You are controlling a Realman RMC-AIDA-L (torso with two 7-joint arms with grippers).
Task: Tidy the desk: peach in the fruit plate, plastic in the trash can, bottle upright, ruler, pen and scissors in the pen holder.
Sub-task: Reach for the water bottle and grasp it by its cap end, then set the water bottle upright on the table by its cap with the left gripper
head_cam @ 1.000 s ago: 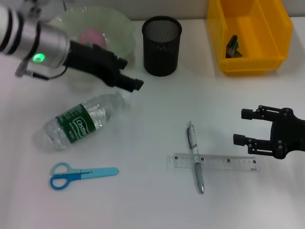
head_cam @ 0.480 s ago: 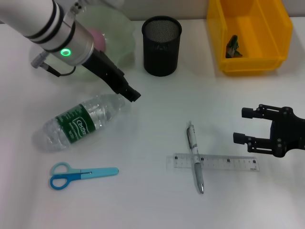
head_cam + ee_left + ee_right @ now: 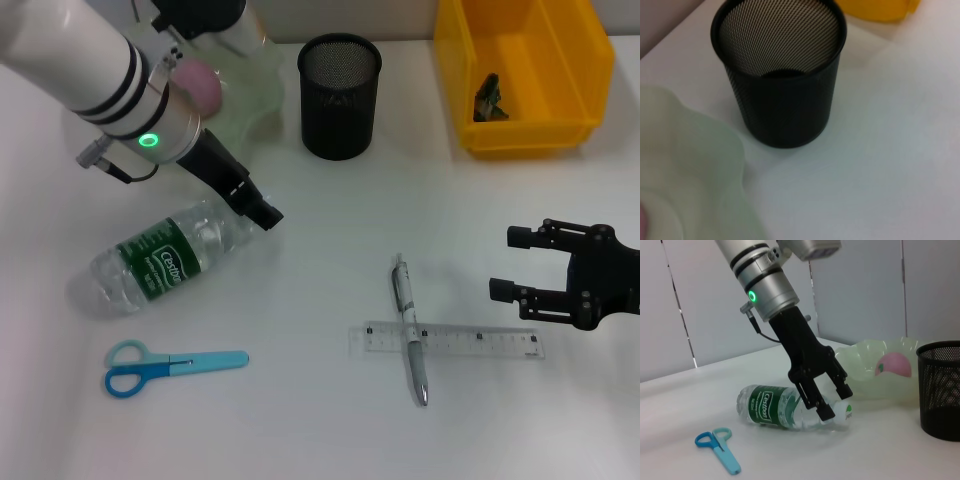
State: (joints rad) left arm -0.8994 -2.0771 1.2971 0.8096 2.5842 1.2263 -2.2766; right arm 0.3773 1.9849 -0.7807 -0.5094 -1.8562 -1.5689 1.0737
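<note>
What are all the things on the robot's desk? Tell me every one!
bottle: 1, clear with green label, lying on its side, left.
scissors: 1, blue, front left.
pen: 1, silver, lying across the ruler.
ruler: 1, clear, front centre.
pen holder: 1, black mesh, back centre.
fruit plate: 1, pale green, back left.
peach: 1, pink, in the plate.
trash can: 1, yellow, back right.
left end effector: black, open around the bottle's neck.
right end effector: black, open, right.

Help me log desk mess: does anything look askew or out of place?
The bottle lies on its side, the left gripper open at its neck. The pen lies crossed over the ruler, and the scissors lie loose, all outside the pen holder.
</note>
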